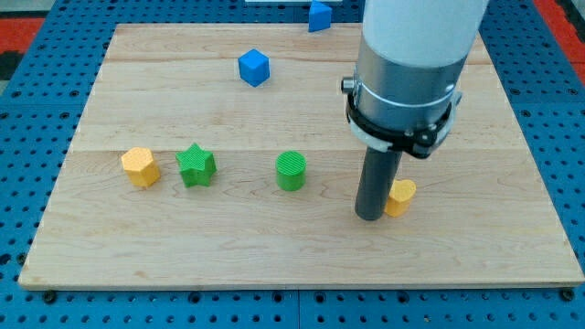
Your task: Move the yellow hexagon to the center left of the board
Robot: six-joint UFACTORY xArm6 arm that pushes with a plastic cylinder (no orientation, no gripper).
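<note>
While my tip (369, 217) touches a yellow block (400, 197), yellow hexagon (140, 167) near board's (274, 256) left edge, no pincer visible.

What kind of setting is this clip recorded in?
Most likely a robotics lab bench: a wooden board lies on a blue perforated base, with small coloured blocks such as the yellow hexagon and green star, and my tip resting among them.

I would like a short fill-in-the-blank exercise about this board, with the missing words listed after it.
1. The green star lies between the yellow hexagon and the green ____.
2. My tip touches a ____ block on its right.
3. The blue cube lies near the view's ____.

Missing words: cylinder; yellow; top
</note>
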